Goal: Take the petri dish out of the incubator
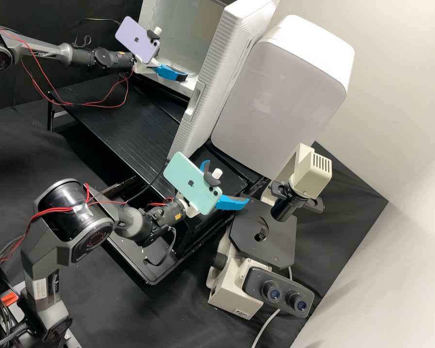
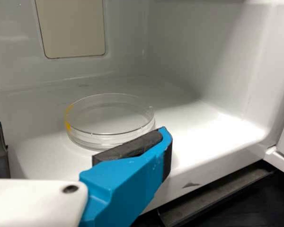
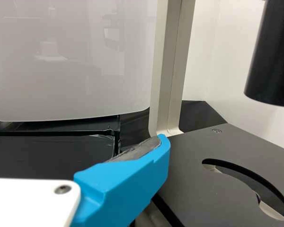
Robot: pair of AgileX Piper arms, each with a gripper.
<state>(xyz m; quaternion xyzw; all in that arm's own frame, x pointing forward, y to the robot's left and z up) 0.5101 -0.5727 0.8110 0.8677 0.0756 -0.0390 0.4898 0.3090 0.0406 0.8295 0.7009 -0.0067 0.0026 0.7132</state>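
- The petri dish (image 2: 110, 118), clear and lidded with a yellowish mark on its rim, is seen flat on the white floor of the incubator (image 2: 208, 56), in the middle of the left wrist view. It is not yet lifted or touched.
- The incubator is found open at the upper centre of the high view, so the chamber can be entered from the front.
- The left gripper (image 2: 78, 133) is held at the chamber mouth with its jaws spread wide and nothing between them. One blue finger (image 2: 132, 175) lies at lower centre of the frame and the other at the far left edge.
- The spread is judged wide enough to take the dish across its rim, which is probably why the jaws are held apart this far.
- The right gripper (image 1: 227, 191) is placed low at centre frame in the high view, just above the black stage (image 3: 217, 161) of the microscope (image 1: 256, 285), well apart from the dish.
- Only one of its fingers is shown clearly; it appears to be open, and nothing is held in it.
- It is judged to be parked there to keep the doorway free for the other arm.
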